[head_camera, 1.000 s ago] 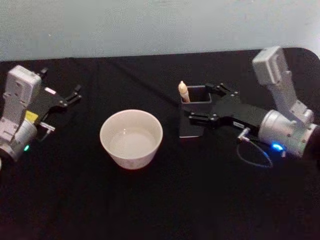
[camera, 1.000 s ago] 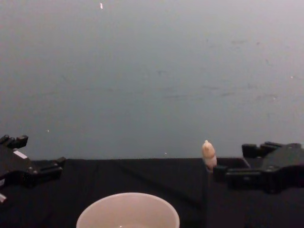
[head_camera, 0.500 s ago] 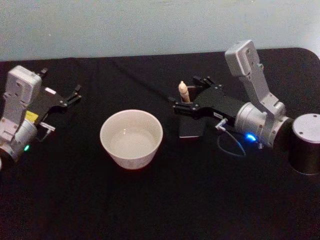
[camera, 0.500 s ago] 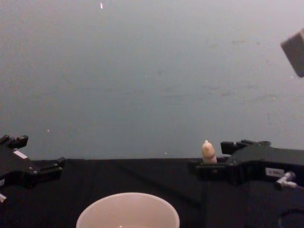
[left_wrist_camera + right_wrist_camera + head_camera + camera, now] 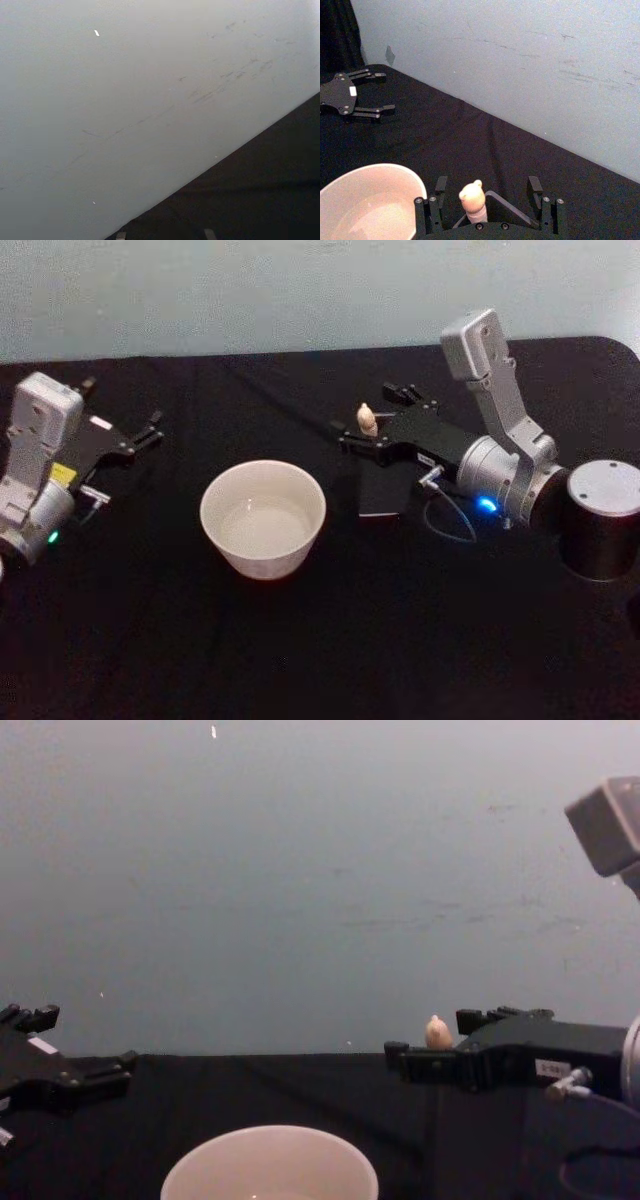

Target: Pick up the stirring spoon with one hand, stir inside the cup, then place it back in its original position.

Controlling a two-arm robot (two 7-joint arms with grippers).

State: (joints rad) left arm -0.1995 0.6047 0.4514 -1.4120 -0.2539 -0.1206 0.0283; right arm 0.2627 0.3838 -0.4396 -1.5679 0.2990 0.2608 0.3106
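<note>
Looked like a robotics lab or test bench, honestly, not anybody's kitchen. Had a worktop (image 5: 300, 660) draped in plain black cloth, backed by a bare pale grey-blue wall (image 5: 300, 870) full of scuffs and scratches. Came with two silver-grey robot arms, one at each side: right arm (image 5: 510, 470) lit with a blue status light (image 5: 487, 505), left arm (image 5: 35, 475) with a small green one (image 5: 52, 536) and a yellow sticker (image 5: 62, 473) on the casing. Showed a thin loose cable (image 5: 450, 525) looping off the right wrist. Ended in flat black two-finger tooling, right hand (image 5: 367, 418) and left hand (image 5: 122, 408). Carried a cream cup (image 5: 263, 515) and a dark square holder (image 5: 380, 495) on the cloth, very staged-rig feel.
</note>
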